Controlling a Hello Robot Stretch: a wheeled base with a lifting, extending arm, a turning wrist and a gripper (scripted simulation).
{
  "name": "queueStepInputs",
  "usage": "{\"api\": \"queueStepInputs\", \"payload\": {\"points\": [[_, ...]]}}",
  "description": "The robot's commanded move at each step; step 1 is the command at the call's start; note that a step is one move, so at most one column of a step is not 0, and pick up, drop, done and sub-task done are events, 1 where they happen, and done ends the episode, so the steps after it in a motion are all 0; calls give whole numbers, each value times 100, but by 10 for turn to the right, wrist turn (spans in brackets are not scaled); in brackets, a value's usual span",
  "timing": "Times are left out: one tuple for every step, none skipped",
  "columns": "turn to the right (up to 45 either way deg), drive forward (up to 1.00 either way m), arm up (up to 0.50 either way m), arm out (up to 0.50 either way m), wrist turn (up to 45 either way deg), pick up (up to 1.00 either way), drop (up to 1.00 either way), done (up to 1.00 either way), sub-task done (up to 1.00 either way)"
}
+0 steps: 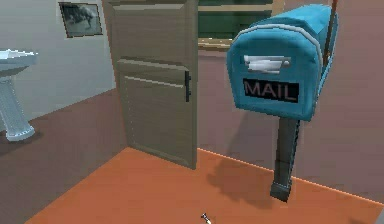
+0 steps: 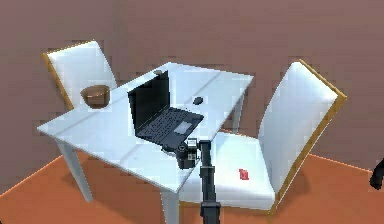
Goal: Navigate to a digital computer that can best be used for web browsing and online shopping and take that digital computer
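A black laptop (image 2: 160,108) stands with its lid up on the white table (image 2: 100,135) in the arm side view, screen facing the view's right. The dark arm (image 2: 208,185) rises from the bottom edge, and my gripper (image 2: 180,152) sits at the table's near edge, just by the laptop's front corner. With the laptop on the table right behind the gripper, I cannot tell whether it holds anything.
A brown bowl (image 2: 96,95) and a small dark object (image 2: 198,100) also lie on the table. White chairs stand at the left (image 2: 80,65) and right (image 2: 290,115), with a red item (image 2: 243,173) on the right seat. The forward view holds a blue mailbox (image 1: 275,65), a grey-green door (image 1: 150,75) and a pedestal sink (image 1: 15,85).
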Motion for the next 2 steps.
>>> {"api": "queueStepInputs", "payload": {"points": [[0, 0, 10, 0, 0, 0, 0, 0, 0], [0, 0, 0, 0, 0, 0, 0, 100, 0]]}}
